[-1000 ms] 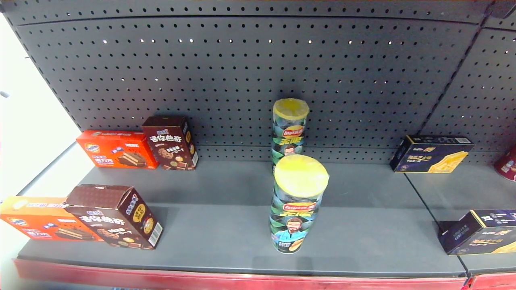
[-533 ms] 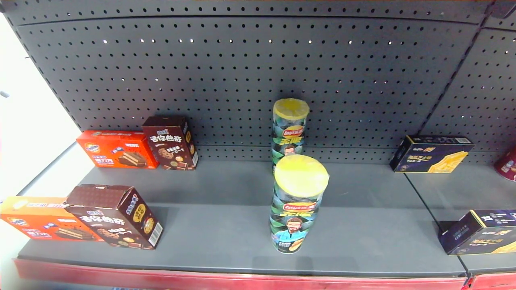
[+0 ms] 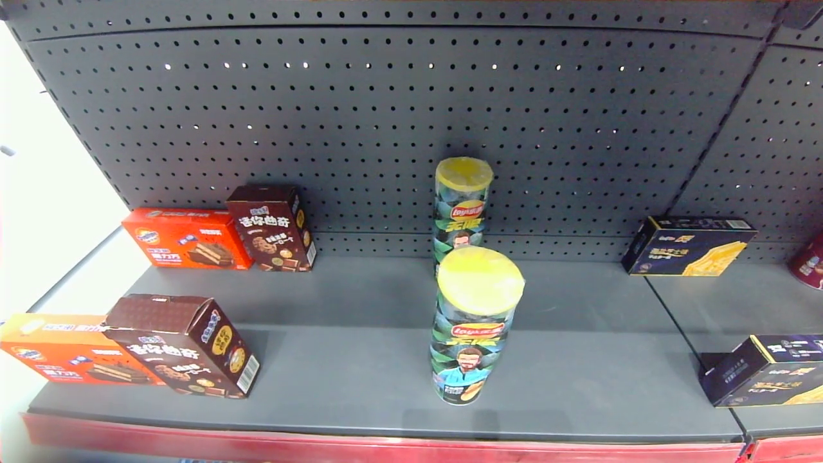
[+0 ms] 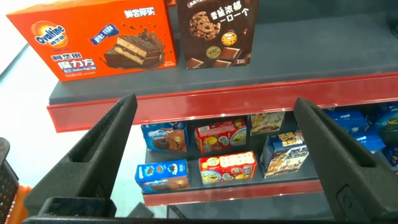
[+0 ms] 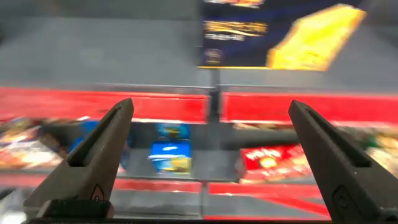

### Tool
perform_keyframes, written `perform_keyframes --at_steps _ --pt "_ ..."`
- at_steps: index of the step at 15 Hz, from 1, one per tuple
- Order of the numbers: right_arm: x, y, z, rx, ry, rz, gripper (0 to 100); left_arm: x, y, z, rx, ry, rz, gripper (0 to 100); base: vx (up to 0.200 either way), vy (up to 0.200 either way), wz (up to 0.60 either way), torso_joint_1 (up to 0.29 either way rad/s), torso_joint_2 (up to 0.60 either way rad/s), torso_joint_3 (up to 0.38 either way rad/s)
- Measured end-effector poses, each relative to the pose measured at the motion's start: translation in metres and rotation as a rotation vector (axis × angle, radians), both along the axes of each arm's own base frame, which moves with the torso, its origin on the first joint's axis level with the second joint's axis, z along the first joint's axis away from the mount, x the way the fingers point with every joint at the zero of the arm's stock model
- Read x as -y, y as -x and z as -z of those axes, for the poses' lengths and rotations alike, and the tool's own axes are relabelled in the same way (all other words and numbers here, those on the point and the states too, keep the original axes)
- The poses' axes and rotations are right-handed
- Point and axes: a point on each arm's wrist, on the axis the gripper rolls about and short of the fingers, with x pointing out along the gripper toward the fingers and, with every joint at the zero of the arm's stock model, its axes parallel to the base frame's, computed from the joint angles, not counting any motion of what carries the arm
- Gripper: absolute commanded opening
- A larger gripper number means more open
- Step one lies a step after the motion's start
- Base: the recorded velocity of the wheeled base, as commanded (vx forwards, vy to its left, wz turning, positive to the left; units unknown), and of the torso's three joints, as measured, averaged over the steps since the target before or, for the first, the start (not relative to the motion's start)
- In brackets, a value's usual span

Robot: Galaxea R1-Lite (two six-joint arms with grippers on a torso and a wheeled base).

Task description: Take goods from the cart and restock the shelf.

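Two tall chip cans with yellow lids stand on the dark grey shelf (image 3: 360, 360), one near the front (image 3: 474, 325) and one at the back (image 3: 461, 206). Orange boxes (image 3: 185, 236) (image 3: 61, 347) and brown cookie boxes (image 3: 273, 226) (image 3: 186, 344) sit at the left. My left gripper (image 4: 214, 155) is open and empty, held before the shelf's red front edge (image 4: 224, 99), below an orange box (image 4: 93, 37) and a brown cookie box (image 4: 217, 31). My right gripper (image 5: 211, 155) is open and empty too, facing the red edge (image 5: 155, 106) under a dark blue box (image 5: 280, 34).
Dark blue boxes (image 3: 691, 245) (image 3: 765, 370) lie on the shelf's right side, with a red can (image 3: 811, 260) at the far right. A perforated back panel (image 3: 386, 122) closes the shelf. A lower shelf holds several small snack packs (image 4: 224, 149) (image 5: 171, 155).
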Motion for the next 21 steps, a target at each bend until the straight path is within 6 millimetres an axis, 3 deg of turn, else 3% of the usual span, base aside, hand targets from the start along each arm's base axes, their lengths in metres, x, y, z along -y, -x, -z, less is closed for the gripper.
perform_keyframes --at_steps 21 --pt "0.0002 0.0057 0.0011 0.081 -0.005 -0.01 100 0.0 0.0 -0.0002 0.001 0.004 -0.002 100 -0.019 -0.01 0.0 0.0 0.0 0.0"
